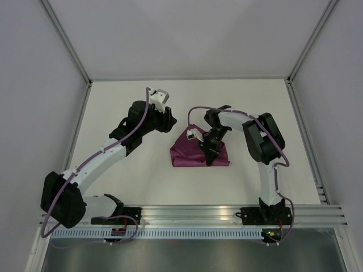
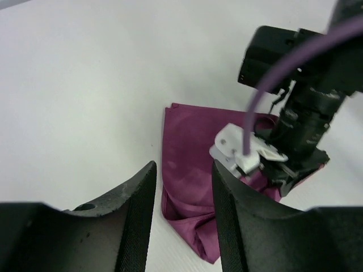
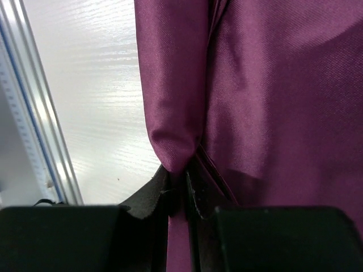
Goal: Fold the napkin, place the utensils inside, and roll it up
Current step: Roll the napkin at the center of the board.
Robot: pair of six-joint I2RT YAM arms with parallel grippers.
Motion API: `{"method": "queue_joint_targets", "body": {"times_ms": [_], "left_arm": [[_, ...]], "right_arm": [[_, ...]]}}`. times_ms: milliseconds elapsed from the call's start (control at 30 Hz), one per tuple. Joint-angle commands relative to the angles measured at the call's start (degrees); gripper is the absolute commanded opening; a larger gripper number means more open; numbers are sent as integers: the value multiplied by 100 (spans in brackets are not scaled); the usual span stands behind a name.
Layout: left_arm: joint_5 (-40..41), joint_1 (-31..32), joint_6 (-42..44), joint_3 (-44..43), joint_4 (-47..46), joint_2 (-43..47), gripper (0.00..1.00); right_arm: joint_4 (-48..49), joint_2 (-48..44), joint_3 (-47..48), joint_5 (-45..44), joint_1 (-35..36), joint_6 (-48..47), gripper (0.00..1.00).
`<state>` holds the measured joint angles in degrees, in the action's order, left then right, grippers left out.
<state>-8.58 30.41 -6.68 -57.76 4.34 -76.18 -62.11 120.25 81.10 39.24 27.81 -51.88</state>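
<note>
Right wrist — glossy plum napkin (image 3: 272,85), fold inside right end effector (image 3: 180,195)

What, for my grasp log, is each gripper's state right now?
Left gripper: open, holding nothing.
Right gripper: closed on a fold of the napkin.

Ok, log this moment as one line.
right gripper: shut on napkin fold | left gripper: open, holding nothing | utensils: none in view

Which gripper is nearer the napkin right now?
Right. The right gripper is on the napkin, shut on a fold of its cloth. The left gripper is open and apart from it, off its far-left corner, holding nothing.
</note>
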Motion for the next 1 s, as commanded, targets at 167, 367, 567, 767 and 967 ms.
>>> {"method": "queue_joint_targets", "body": {"times_ms": [167, 367, 567, 767, 967], "left_arm": [[1066, 1096, 876, 1012, -803, 1026, 51], [2175, 2565, 1608, 1197, -794, 570, 53], [2448, 3339, 1977, 1056, -812, -666, 55], [2651, 3656, 2337, 810, -1206, -1644, 57], [2607, 3656, 2627, 766, -1637, -2014, 58]], "right_arm": [[-1067, 1412, 1099, -259, -153, -473, 12], [-1321, 1905, 1688, -268, -241, -420, 12], [-1453, 2248, 2032, -215, -303, -218, 13], [-1620, 2442, 2287, -137, -338, -138, 13], [-1673, 2521, 2384, -119, -373, -130, 13]]}}
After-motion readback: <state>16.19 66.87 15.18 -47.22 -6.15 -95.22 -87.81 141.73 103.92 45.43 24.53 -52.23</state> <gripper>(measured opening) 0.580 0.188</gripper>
